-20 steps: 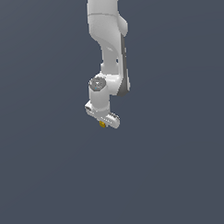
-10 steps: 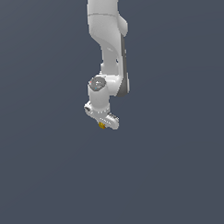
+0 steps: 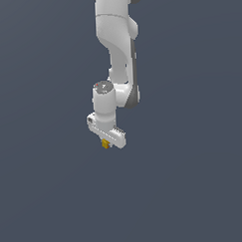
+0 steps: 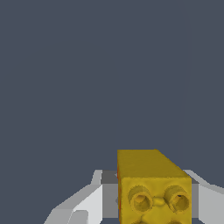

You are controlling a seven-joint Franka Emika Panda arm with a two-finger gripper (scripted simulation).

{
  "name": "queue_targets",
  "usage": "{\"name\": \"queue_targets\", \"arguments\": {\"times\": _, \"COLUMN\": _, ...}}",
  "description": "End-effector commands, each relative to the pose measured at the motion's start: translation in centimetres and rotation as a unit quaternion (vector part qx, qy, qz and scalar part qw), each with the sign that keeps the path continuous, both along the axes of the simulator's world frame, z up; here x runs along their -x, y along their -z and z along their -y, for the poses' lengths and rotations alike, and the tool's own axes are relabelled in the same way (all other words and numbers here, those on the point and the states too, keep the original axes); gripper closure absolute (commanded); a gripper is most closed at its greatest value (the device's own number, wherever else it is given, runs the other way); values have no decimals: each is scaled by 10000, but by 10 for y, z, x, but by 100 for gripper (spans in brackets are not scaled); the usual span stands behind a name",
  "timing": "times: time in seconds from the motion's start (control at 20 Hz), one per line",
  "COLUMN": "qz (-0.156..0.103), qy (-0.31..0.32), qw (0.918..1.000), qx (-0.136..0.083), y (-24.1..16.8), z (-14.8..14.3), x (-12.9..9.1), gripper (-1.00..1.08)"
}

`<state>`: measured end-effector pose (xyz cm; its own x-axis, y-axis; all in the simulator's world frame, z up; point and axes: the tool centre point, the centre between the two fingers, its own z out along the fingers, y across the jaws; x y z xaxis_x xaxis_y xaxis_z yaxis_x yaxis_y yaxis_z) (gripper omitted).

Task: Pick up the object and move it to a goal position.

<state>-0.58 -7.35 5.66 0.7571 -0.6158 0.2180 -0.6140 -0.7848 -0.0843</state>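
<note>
The object (image 3: 105,143) is a tiny yellow-orange block that peeks out under the white gripper (image 3: 106,142) in the exterior view. In the wrist view the object (image 4: 151,186) fills the space between the two white fingers (image 4: 85,203), showing round studs on its near face. The gripper is shut on it. The white arm (image 3: 117,48) comes down from above, and gripper and block hang in front of a plain grey-blue ground. No goal marker shows in either view.
The arm's hand has shifted slightly, drifting a little toward the exterior view's left and down. The block stays held between the fingers.
</note>
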Motion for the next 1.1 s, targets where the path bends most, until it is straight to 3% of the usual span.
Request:
{"name": "queue_targets", "arguments": {"times": 0.0, "qz": 395, "qy": 120, "qw": 9991, "qx": 105, "y": -16, "z": 7, "x": -25, "gripper": 108}}
{"name": "queue_targets", "arguments": {"times": 0.2, "qz": 1088, "qy": 335, "qw": 9931, "qx": 294, "y": -50, "z": 21, "x": -64, "gripper": 108}}
{"name": "queue_targets", "arguments": {"times": 0.4, "qz": 1797, "qy": 554, "qw": 9809, "qx": 489, "y": -92, "z": 36, "x": -99, "gripper": 108}}
{"name": "queue_targets", "arguments": {"times": 0.7, "qz": 2777, "qy": 858, "qw": 9538, "qx": 760, "y": -158, "z": 56, "x": -136, "gripper": 108}}
{"name": "queue_targets", "arguments": {"times": 1.05, "qz": 3705, "qy": 1154, "qw": 9159, "qx": 1022, "y": -231, "z": 74, "x": -157, "gripper": 108}}
